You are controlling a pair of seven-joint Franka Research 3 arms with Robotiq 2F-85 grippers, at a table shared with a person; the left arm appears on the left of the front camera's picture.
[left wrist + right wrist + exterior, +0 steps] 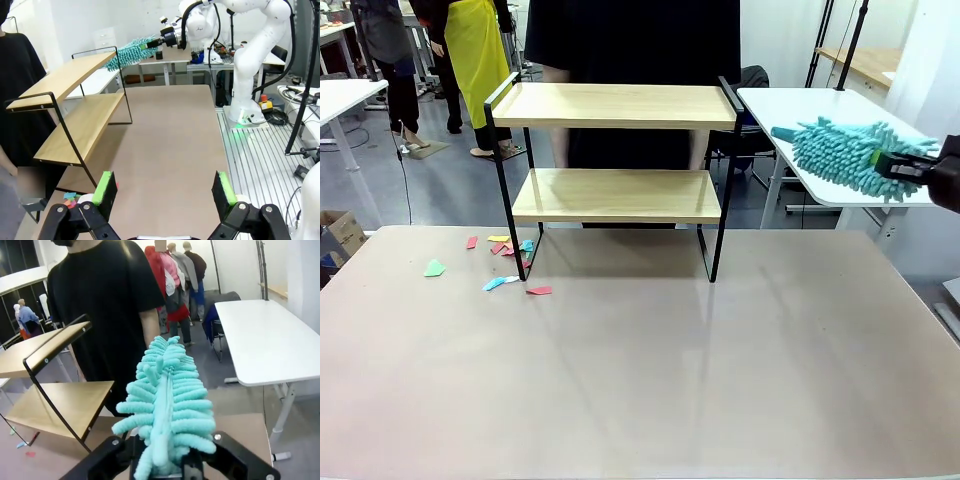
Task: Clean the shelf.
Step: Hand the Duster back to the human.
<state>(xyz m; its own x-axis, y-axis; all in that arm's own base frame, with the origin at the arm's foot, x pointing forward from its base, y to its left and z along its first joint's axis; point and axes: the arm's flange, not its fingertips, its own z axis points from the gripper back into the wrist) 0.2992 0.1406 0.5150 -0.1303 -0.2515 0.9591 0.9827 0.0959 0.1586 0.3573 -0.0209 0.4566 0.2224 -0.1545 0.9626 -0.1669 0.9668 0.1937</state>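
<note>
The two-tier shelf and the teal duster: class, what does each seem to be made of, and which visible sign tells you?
The two-tier shelf with pale boards: boards look like light wood or laminate, with faint grain and slight sheen; the thin black frame looks like matte metal. The fluffy teal duster: soft chenille-like fibre, probably microfibre, judging by its many plump noodle-shaped tufts.

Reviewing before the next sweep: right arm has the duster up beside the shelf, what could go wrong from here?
1. The duster hangs off the shelf's right end, level with the top board; swinging in, it may catch the raised side rail and push the light rack.
2. Paper scraps lie on the table around the shelf's left legs; a sweep could scatter them.
3. A person stands close behind the shelf, so a long stroke might reach them.
</note>
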